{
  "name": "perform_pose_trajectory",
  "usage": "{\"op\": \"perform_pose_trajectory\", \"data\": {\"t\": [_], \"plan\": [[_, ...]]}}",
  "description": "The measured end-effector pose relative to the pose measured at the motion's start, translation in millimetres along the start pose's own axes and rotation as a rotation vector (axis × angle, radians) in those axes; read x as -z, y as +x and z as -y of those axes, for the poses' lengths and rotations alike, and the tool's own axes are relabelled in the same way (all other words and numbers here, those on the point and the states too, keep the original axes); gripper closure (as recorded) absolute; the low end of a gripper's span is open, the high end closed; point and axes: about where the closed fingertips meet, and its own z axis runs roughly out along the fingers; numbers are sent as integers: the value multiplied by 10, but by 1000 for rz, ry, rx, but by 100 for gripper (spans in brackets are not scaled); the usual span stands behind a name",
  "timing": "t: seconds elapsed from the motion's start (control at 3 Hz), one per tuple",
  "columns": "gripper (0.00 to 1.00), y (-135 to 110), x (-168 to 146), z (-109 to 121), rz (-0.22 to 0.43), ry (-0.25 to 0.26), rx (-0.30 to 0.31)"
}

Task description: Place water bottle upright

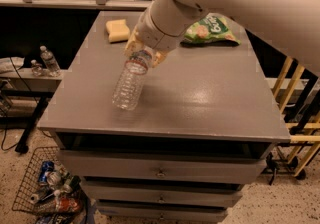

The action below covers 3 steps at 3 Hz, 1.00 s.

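Note:
The water bottle (131,81) is clear ribbed plastic with a white-and-red label band near its shoulder. It hangs tilted over the grey table (210,103), base down toward the front left and cap end up. My gripper (143,54) is shut on the bottle's neck, with yellowish fingers (131,44) on both sides of it. The cap is hidden between the fingers. The base looks just above or barely touching the tabletop; I cannot tell which.
A yellow sponge (117,29) lies at the table's back left. A green chip bag (210,29) lies at the back right. Two small clear bottles (49,61) stand on a low shelf to the left. A wire basket of cans (50,188) sits on the floor.

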Motion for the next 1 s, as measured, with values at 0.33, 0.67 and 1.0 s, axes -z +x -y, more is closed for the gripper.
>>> {"op": "perform_pose_trajectory", "data": {"t": [0.33,0.67,1.0], "plan": [[100,-194,64,-68,80,-52,79],[100,-240,60,-139,93,-34,175],[100,-331,126,-270,126,7,381]]}}
